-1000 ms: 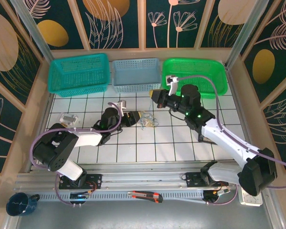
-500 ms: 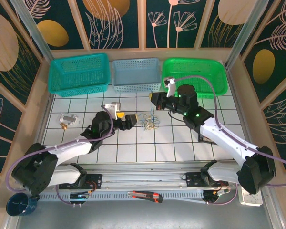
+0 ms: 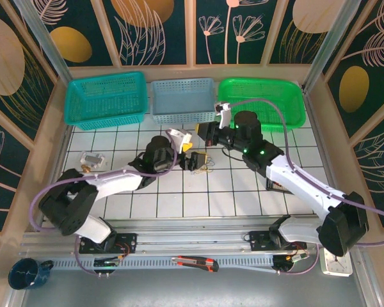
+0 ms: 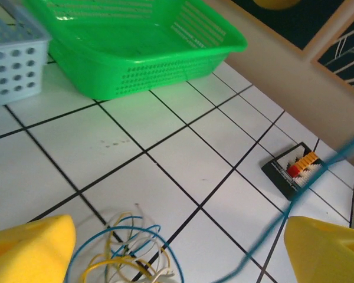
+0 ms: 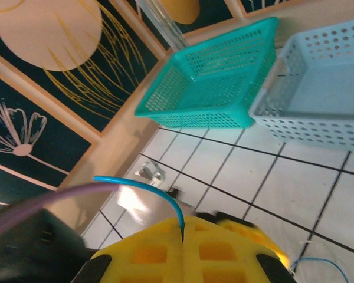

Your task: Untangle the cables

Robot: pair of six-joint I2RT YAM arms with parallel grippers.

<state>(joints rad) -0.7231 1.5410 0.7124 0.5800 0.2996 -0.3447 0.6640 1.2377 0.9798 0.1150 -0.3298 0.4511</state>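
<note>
Baskets [image 3: 182,117] line the far edge, bare tabletop [image 3: 243,192] beside the cables [image 4: 127,253]. Left tool [image 4: 180,247] gapes over yellow-blue loops; right tool [image 5: 183,242] pinches a blue strand [image 5: 147,188].

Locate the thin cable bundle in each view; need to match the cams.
Top external: cables on the tiles, centre of frame.
Left wrist: bottom centre, one blue strand rising to the right.
Right wrist: blue strand pinched in the shut right gripper, bottom centre.
Shared landmark: light blue basket.
</note>
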